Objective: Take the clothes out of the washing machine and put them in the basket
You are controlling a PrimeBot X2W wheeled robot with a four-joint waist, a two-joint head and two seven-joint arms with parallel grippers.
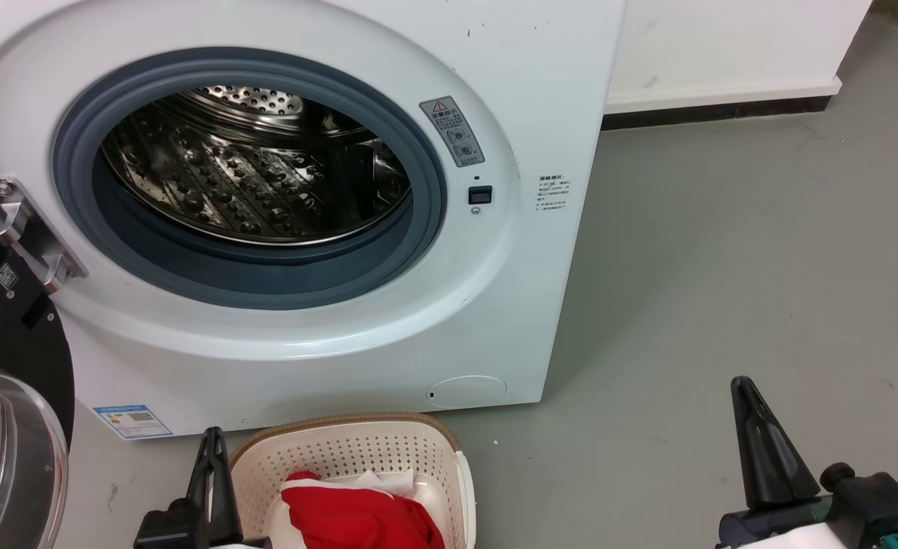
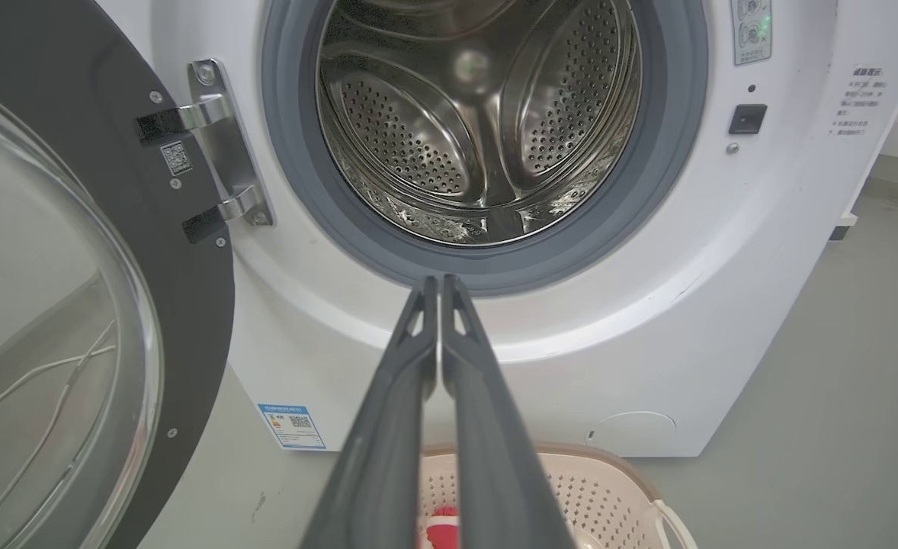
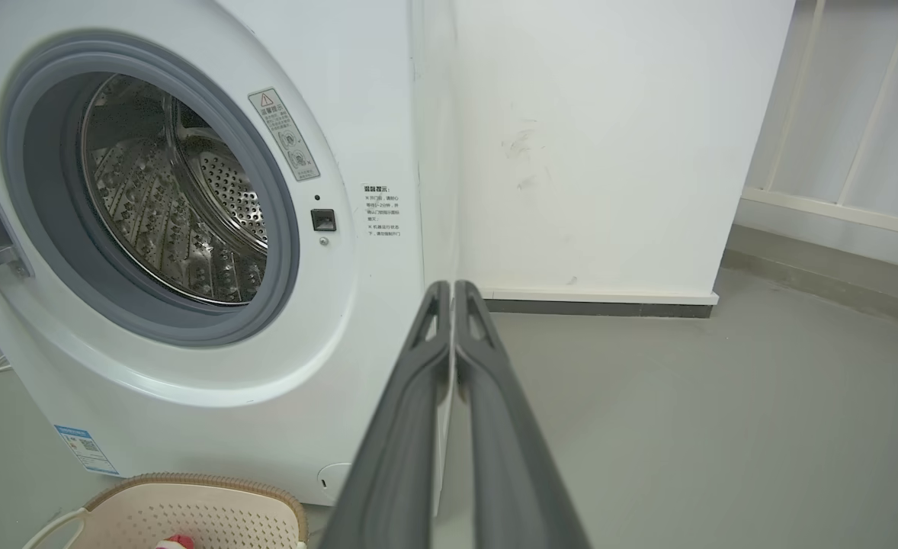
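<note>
Now both clenched, empty: left gripper [image 2: 440, 285] by basket [image 1: 357, 422] rim, right gripper [image 3: 453, 290] above open floor [image 1: 723, 267].

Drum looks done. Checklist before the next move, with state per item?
1. Washing machine drum emptied: ok, bare steel as far as the views reach.
2. Clothes in basket: ok, red garment and white piece lie inside.
3. Nothing hanging over the basket's near rim: cannot tell, cut off by the frame edge.
4. Left gripper free: ok, shut, nothing between the fingers.
5. Right gripper free: ok, shut and empty, over bare floor.
6. Porthole door clear of the opening: ok, swung wide to the left.
</note>
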